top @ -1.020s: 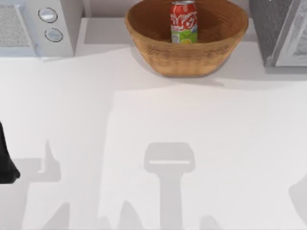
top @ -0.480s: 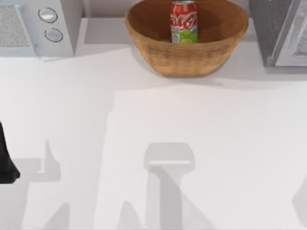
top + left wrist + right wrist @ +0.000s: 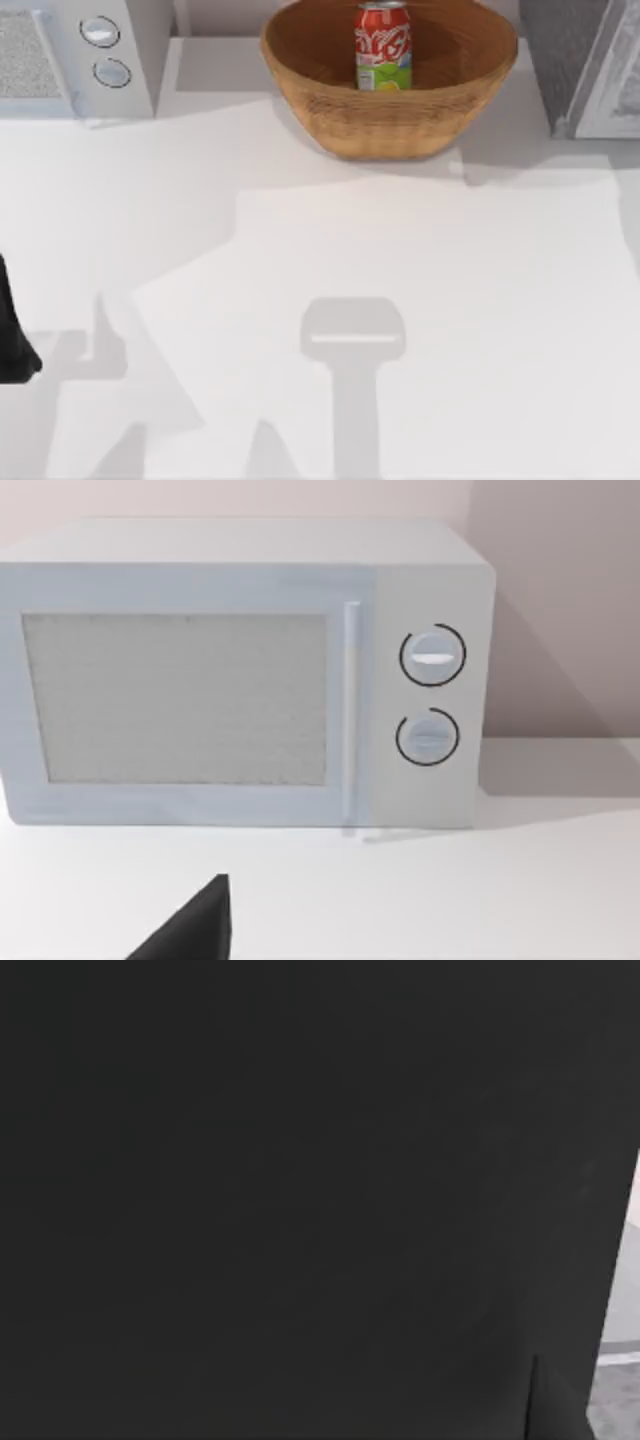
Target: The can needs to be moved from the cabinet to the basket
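I am viewing the can [image 3: 383, 45] standing upright, long axis vertical, inside the basket [image 3: 390, 120] at the far edge of the bench [image 3: 400, 300], between the white microwave [image 3: 240, 675] at the far left corner and the cabinet [image 3: 565, 65] at the far right corner. The left arm [image 3: 12, 330] is sitting at the bench's left edge, well apart from the can; whether its claw is open I cannot tell. The right wrist view is dark. I am judging the transfer complete.

white microwave [image 3: 240, 675], two knobs [image 3: 432, 655], white table [image 3: 400, 300]
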